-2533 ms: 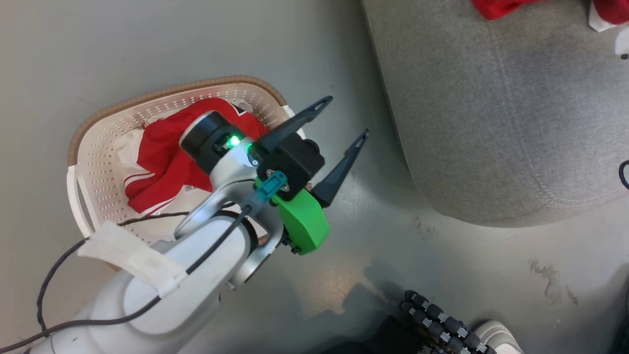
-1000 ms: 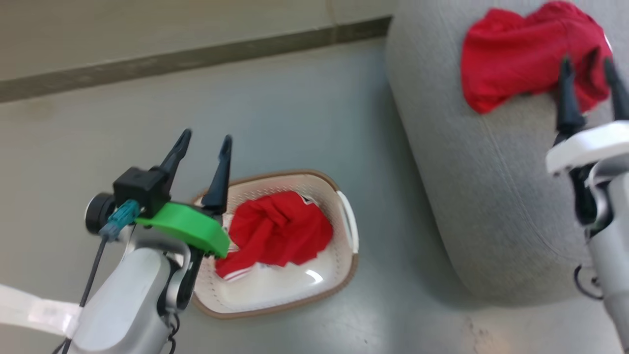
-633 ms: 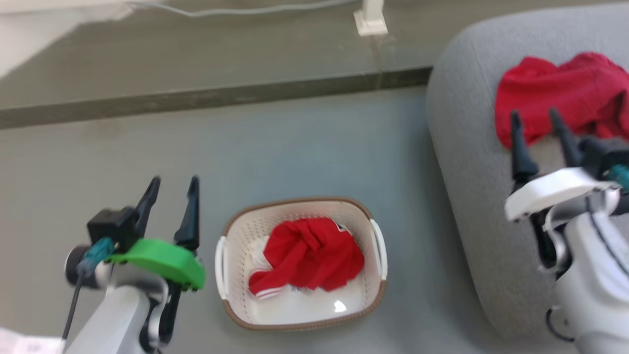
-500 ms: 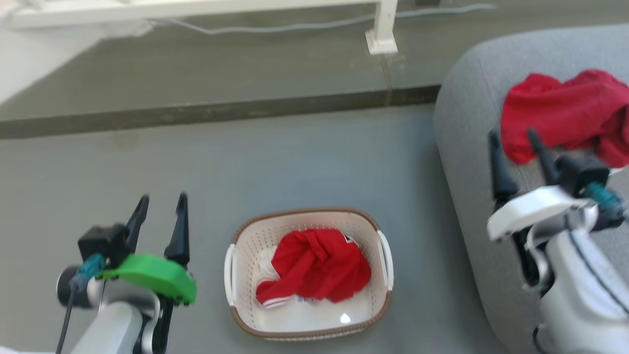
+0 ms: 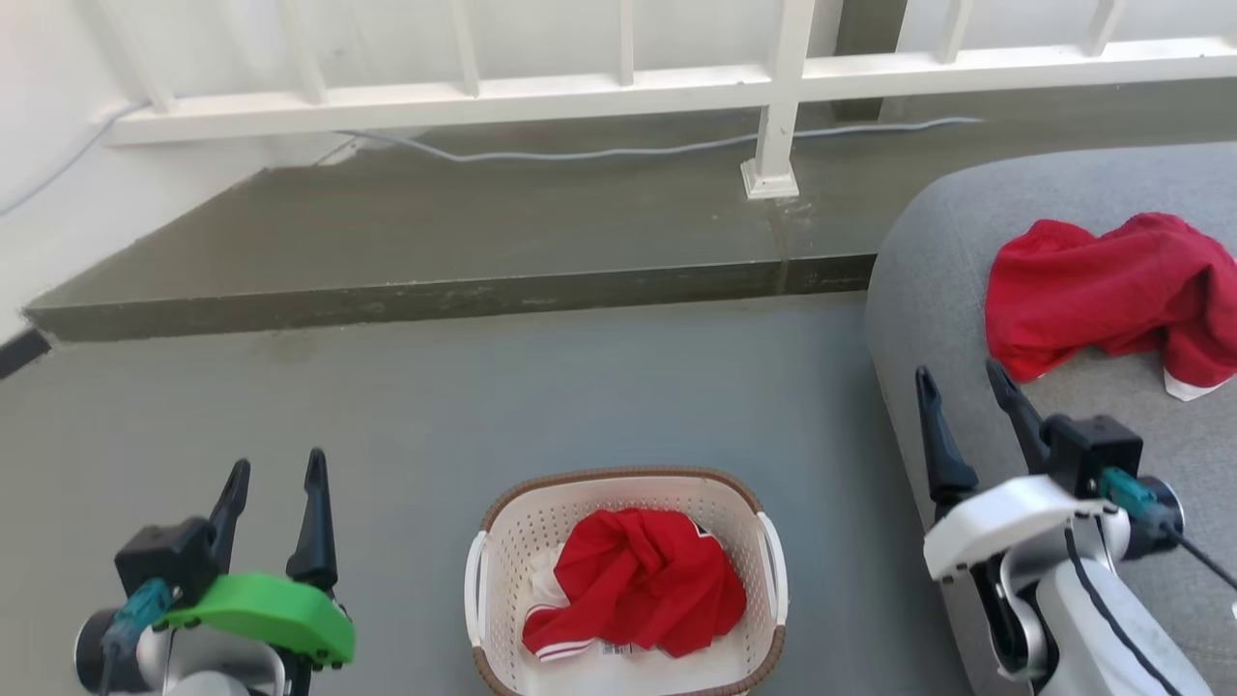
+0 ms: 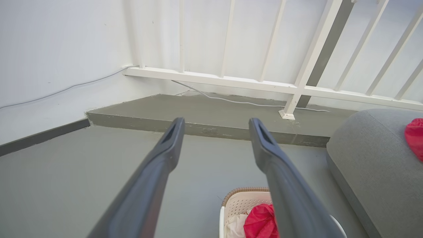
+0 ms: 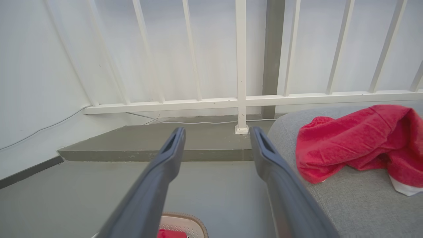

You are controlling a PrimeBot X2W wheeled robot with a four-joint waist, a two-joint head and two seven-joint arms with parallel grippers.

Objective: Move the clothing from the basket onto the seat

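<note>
Over on my left, the left claw (image 5: 275,466) is hanging above the bare floor (image 5: 483,387). Its fingers are parted all the way and gripping nothing, and its wrist view is showing clear space between them. Just to its right the basket (image 5: 618,475) is sitting on the floor. A crumpled red garment (image 5: 643,580) is lying inside it, with a strip of white trim showing at its lower edge. Further right, the right claw (image 5: 959,372) is hovering at the near edge of the seat (image 5: 947,251), likewise parted and carrying nothing. Beyond its tips a second red garment (image 5: 1111,285) is resting on the cushion, well apart from the basket.

I am reading this as the halfway point: one piece is on the seat, one is waiting in the basket, and both arms are free. The step I am facing is the second pick. The left claw is looking like the nearer one, so I would be bending at the waist and lowering it over the heap with its fingers wide. Then I would be pinching a thick fold near the top, so the cloth is coming out whole rather than snagging on the rim.
</note>
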